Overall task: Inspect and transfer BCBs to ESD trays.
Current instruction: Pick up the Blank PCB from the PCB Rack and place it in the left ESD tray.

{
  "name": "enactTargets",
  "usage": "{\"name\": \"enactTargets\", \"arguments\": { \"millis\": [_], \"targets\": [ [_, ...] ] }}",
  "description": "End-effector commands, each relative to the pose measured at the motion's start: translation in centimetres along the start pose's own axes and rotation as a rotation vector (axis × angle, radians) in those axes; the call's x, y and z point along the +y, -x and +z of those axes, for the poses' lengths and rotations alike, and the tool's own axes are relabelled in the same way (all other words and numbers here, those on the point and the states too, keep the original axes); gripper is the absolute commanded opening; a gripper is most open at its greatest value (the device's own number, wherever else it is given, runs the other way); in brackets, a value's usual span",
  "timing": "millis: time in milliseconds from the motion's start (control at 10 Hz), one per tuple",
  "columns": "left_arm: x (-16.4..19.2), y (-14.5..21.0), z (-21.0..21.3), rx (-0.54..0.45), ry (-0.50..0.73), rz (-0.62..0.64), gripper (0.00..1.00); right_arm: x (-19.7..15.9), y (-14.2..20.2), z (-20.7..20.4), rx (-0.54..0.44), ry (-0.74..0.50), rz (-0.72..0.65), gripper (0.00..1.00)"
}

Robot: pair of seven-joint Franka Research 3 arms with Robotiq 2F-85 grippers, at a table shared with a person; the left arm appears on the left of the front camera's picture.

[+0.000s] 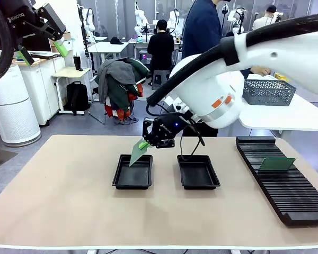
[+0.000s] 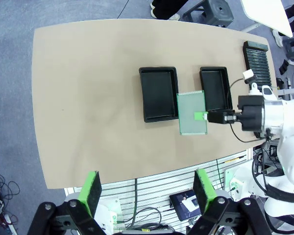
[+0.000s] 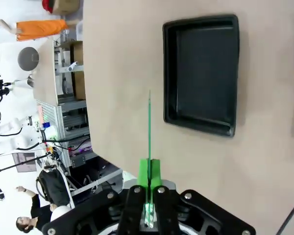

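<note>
Two trays lie side by side, the left tray (image 1: 132, 186) and the right tray (image 1: 199, 187), both bare. I count two boards. The racked board (image 1: 276, 164) stands in the ribbed rack (image 1: 294, 203). The held board (image 1: 138, 152) is pinched at one long edge by my right gripper (image 1: 144, 144). It hangs tilted above the left tray's far right corner, its long axis along the tray's. My left gripper (image 1: 42, 50) hangs high, jaws wide, holding nothing.
</note>
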State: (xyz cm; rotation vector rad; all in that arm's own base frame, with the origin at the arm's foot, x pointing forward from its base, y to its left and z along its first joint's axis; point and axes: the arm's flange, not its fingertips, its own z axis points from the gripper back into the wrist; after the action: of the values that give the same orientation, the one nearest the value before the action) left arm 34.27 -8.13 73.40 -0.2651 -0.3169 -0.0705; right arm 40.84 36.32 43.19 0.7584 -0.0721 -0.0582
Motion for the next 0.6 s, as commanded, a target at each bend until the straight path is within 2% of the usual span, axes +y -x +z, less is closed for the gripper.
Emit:
{"name": "enactTargets", "arguments": {
  "millis": [0, 500],
  "targets": [
    [0.1, 0.0, -0.1, 0.002, 0.000, 0.002, 1.00, -0.8, -1.7, -2.2, -0.008, -0.060, 0.061, 0.02],
    [0.1, 0.0, -0.1, 0.002, 0.000, 0.002, 1.00, -4.1, -4.2, -6.1, -0.014, -0.118, 0.038, 0.02]
  ]
}}
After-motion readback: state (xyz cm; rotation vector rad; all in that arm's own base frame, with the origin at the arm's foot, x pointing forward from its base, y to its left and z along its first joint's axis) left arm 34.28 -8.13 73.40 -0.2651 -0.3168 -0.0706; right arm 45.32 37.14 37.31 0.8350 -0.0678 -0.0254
